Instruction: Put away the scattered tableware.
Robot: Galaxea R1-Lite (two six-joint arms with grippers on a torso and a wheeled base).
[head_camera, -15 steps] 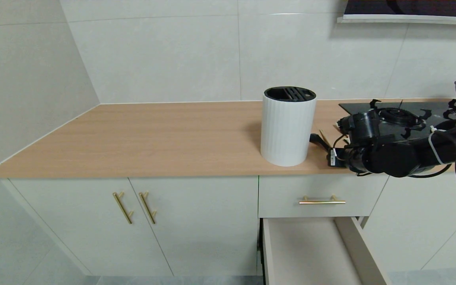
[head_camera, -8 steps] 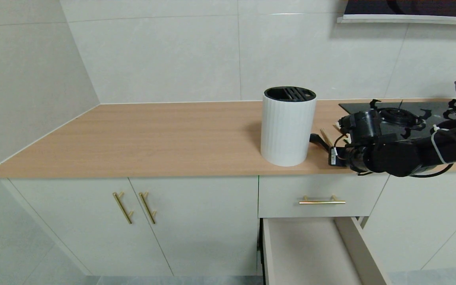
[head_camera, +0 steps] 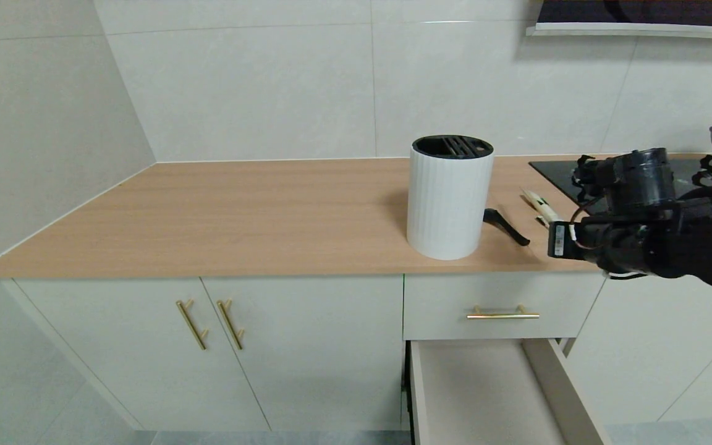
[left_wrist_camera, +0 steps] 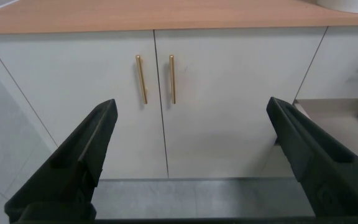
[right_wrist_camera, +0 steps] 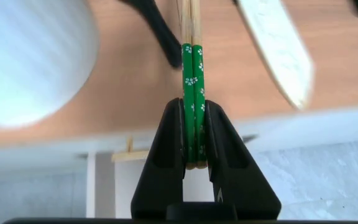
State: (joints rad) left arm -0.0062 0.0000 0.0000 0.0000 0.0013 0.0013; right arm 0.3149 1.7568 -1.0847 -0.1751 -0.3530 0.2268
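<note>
1. Right gripper (right_wrist_camera: 192, 111): jaws pressed together on a pair of chopsticks (right_wrist_camera: 191, 59), pinching them at the green patterned ends. The 2 sticks lie side by side and parallel, bare wooden ends pointing away from the wrist over the counter (head_camera: 269, 216).
2. In head view this gripper sits near the counter's front edge, to the right of the white holder (head_camera: 450, 198). Cannot tell whether the stick tips touch the counter.
3. Left gripper (left_wrist_camera: 191, 165): fingers spread wide, nothing between them, held low facing the cabinet doors (left_wrist_camera: 157, 93).
4. Lying on the counter: black handle (head_camera: 505, 226) just beside the holder, and a white utensil (head_camera: 538, 206) (knife?) near it.
5. Step in hand (my judgement): carry the sticks to storage, either the holder's top or the open drawer (head_camera: 554, 389). Pics don't settle which.
6. Lift straight up 1st so the tips clear the black handle & white utensil; no dragging across them.
7. If holder: tilt wrist till sticks are approx. vertical, tips down. Centre over the wide opening, not the narrow slots, and lower well in before letting go.
8. Grip is at 1 end, so the long free part may swing or scissor. Go slow, squeeze firm. Holder is tall; a side knock could tip it.
9. If drawer: bring sticks level and close to its floor, then release.
</note>
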